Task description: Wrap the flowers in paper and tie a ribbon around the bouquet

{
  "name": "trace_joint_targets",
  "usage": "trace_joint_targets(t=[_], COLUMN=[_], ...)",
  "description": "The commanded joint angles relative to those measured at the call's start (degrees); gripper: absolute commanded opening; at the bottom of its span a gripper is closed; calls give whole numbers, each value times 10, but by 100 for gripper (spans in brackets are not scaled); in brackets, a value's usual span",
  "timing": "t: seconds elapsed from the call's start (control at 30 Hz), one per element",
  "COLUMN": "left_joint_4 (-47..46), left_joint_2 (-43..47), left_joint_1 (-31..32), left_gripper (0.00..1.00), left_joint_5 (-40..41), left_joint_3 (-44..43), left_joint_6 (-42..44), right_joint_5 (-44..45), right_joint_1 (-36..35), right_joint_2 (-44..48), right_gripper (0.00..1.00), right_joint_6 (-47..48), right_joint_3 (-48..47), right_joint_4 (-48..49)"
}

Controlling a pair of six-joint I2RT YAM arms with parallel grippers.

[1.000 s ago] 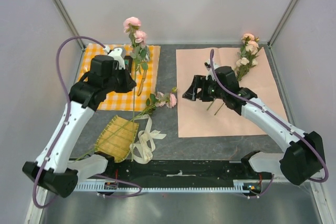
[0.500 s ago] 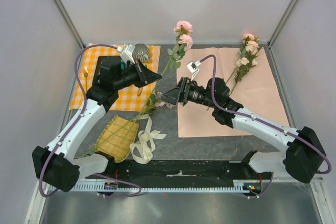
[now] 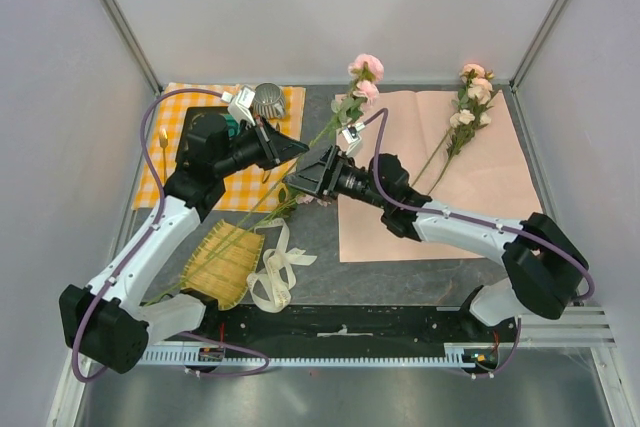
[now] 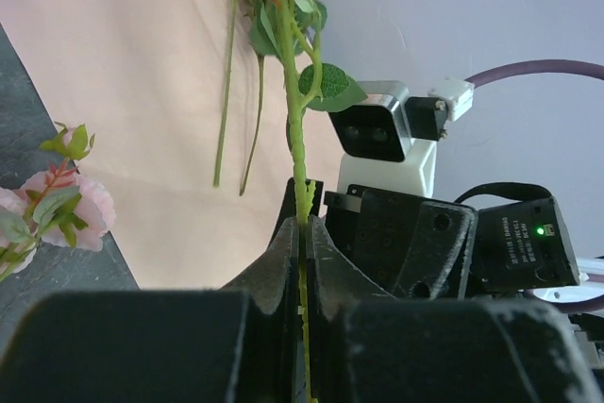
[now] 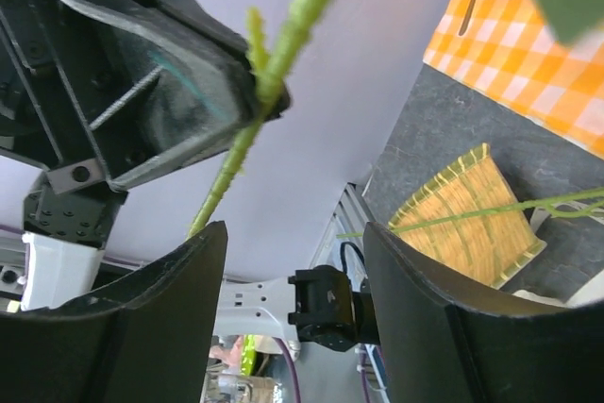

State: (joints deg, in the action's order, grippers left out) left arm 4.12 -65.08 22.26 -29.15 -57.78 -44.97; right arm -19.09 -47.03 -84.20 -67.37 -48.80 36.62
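Three lots of flowers can be counted. One sprig (image 3: 366, 67) is raised off the tabletop (image 3: 400, 277), its two pink blooms high above the far edge. The left end effector (image 3: 295, 147) is clenched on this sprig's thin green stem (image 4: 295, 139), which runs up between the closed fingertips in the left wrist view.

A second lot (image 3: 470, 97) lies on the far right part of the pink paper (image 3: 490, 197), with two thin stems (image 4: 226, 92) trailing from it. A third sprig (image 3: 322, 190) lies on the dark tabletop just left of the paper, its long stems crossing the one yellow-green bamboo mat (image 3: 222, 262).

The right end effector (image 3: 303, 179) is released, its jaws standing apart just beside the left one, and it points at the held stem (image 5: 283, 40) without clamping it. Whether it touches the stem cannot be told.

One cream ribbon (image 3: 275, 269) lies loosely looped beside the mat at the near edge. One orange-checked cloth (image 3: 180, 162) lies flat at the far left. Print on a black module (image 4: 514, 243) of the right arm, beside a green light, is too small to read.
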Motion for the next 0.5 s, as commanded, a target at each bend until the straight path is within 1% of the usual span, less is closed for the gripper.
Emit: trace_joint_targets(t=[0.0, 0.07, 0.1, 0.13, 0.17, 0.2, 0.23, 0.3, 0.47], left_joint_4=[-32, -29, -25, -20, -17, -17, -24, -35, -94], left_joint_2=[14, 16, 15, 16, 16, 16, 15, 10, 14], left_joint_1=[2, 2, 2, 2, 1, 1, 1, 1, 2], left_gripper=[2, 2, 2, 2, 1, 2, 2, 1, 2], left_joint_5=[-7, 4, 7, 11, 22, 24, 26, 18, 8], left_joint_3=[4, -2, -5, -9, -17, -20, -22, -22, 15], left_joint_6=[-8, 0, 2, 5, 8, 8, 8, -1, -40], right_joint_5=[29, 49, 62, 76, 109, 117, 119, 94, 59], right_joint_1=[-9, -11, -10, -11, -10, -11, -11, -10, -24], right_joint_2=[5, 31, 45, 80, 98, 113, 130, 129, 74], right_gripper=[66, 65, 65, 66, 67, 70, 72, 76, 77], right_joint_6=[-34, -30, -18, -5, 12, 48, 58, 74, 62], right_joint_3=[-3, 12, 35, 46, 55, 59, 56, 29, -46], right_joint_4=[71, 51, 12, -12, -35, -65, -73, -75, -59])
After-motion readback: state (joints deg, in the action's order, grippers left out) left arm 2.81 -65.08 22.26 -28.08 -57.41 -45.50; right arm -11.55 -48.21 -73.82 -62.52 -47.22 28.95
